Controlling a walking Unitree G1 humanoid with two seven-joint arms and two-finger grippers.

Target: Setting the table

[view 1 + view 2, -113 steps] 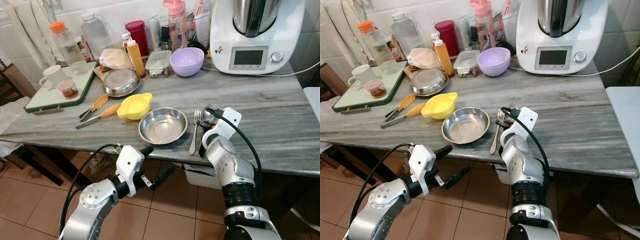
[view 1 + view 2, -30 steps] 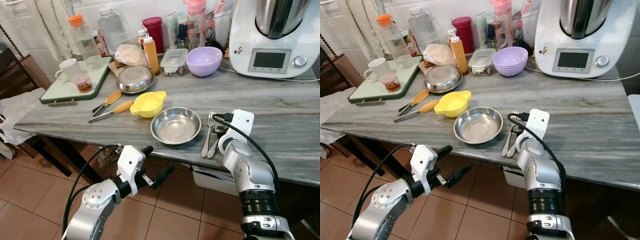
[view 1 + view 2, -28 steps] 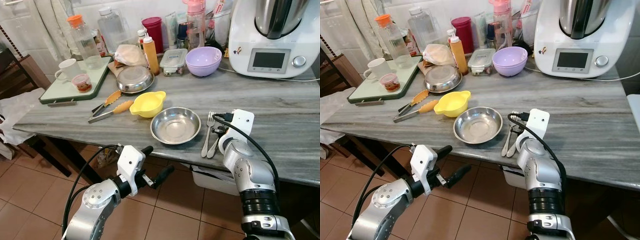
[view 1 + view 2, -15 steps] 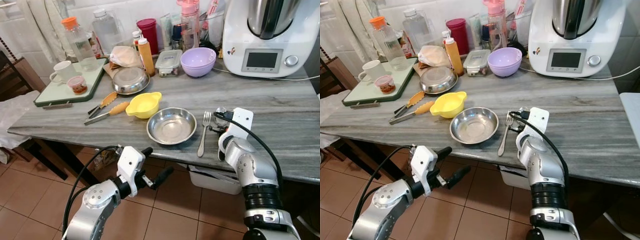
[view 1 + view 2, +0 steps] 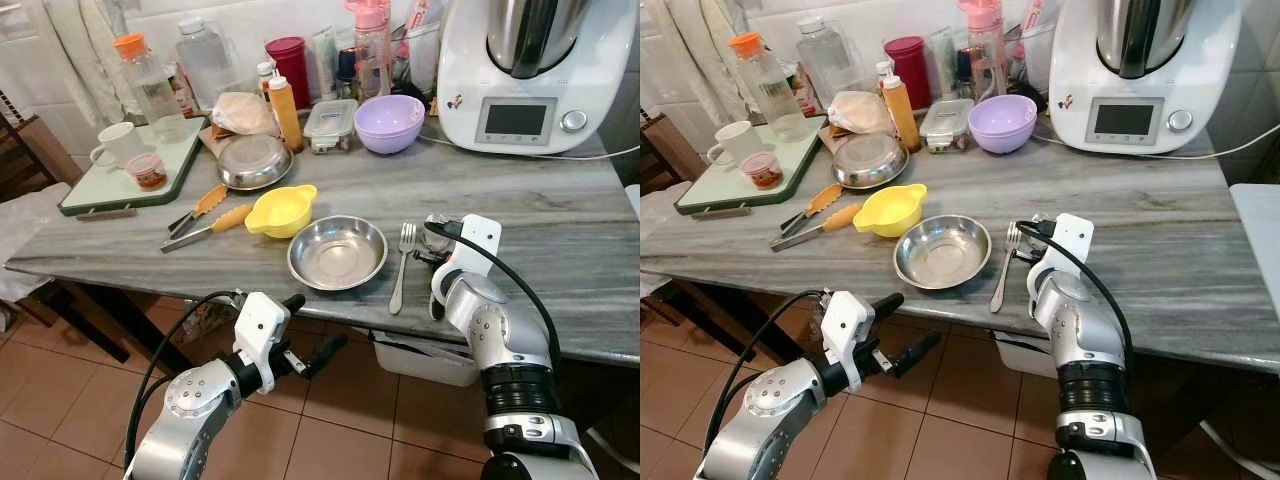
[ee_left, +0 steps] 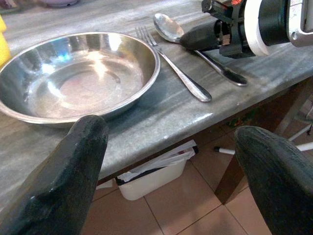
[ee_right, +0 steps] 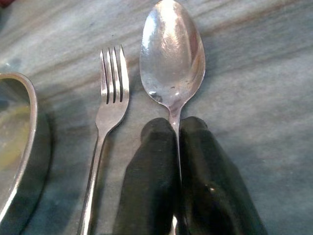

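Grey table (image 5: pixel 560 230) runs mid-frame with one empty steel bowl (image 5: pixel 337 252) at center, one fork (image 5: pixel 399 268) just right of it, then one spoon (image 7: pixel 172 54). Right gripper (image 7: pixel 177 147) is clenched on the spoon's handle; left gripper (image 5: pixel 312 330) hangs spread wide, lower left.
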